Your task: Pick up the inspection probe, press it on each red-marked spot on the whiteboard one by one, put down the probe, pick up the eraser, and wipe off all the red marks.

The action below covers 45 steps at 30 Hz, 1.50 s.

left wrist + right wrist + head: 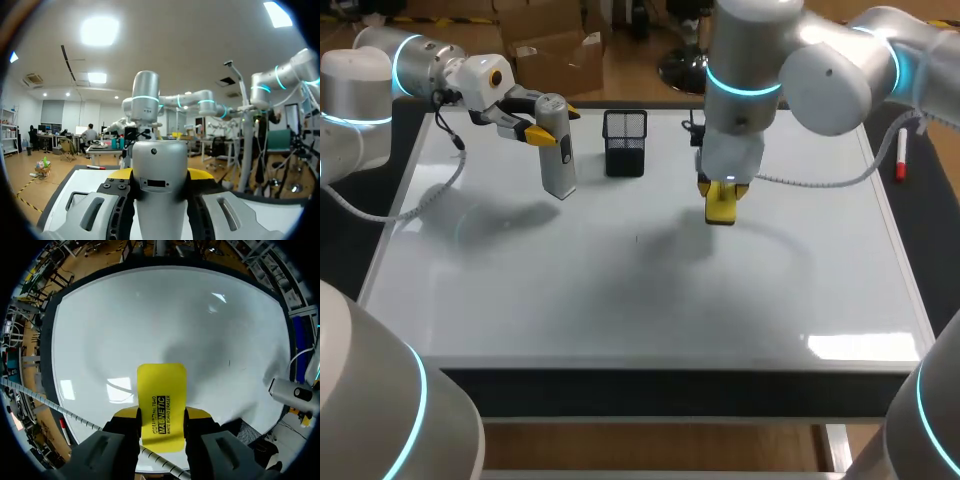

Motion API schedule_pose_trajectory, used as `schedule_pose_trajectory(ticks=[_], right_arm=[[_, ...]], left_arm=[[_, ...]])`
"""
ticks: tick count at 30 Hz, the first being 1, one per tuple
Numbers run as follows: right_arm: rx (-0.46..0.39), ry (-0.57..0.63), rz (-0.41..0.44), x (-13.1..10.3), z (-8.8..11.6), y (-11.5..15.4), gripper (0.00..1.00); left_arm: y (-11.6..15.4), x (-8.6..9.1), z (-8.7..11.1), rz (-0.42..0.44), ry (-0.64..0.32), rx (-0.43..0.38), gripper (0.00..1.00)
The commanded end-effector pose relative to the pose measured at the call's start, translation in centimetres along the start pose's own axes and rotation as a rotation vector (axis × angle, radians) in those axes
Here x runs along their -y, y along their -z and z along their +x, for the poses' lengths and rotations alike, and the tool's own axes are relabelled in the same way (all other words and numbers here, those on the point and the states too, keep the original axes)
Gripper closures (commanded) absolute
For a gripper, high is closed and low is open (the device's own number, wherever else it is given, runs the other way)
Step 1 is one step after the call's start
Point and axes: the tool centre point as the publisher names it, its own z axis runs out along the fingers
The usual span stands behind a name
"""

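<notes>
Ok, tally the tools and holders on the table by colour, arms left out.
Grey: 1, the inspection probe
Black: 1, the mesh holder
Yellow: 1, the eraser
White with red: 1, the marker
Total: 4

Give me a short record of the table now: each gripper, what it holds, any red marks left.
left gripper: shut on probe, upright
right gripper: shut on eraser, over whiteboard
mesh cup: beside probe, near far edge
red marks: none visible
red marker: beside whiteboard's right edge
</notes>
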Motion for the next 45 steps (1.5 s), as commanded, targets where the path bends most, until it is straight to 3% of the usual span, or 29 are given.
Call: schedule_pose_trajectory(ticks=[1,8,23,45], right_arm=[[0.004,0.019,-0.032,2.8,-0.1,-1.2,1.0],[0.005,0.051,-0.064,6.2,-1.2,-2.8,1.0],[0.011,0.085,-0.092,11.0,-3.3,-4.1,1.0],[0.003,0.08,-0.08,13.4,-4.2,-5.5,1.0]], left_arm=[[0.0,0.2,0.0,-0.002,0.001,-0.003,1.0],[0.0,0.2,0.0,-0.002,0.001,-0.003,1.0],[0.0,0.2,0.0,-0.002,0.001,-0.003,1.0],[0.0,0.2,0.0,-0.002,0.001,-0.003,1.0]])
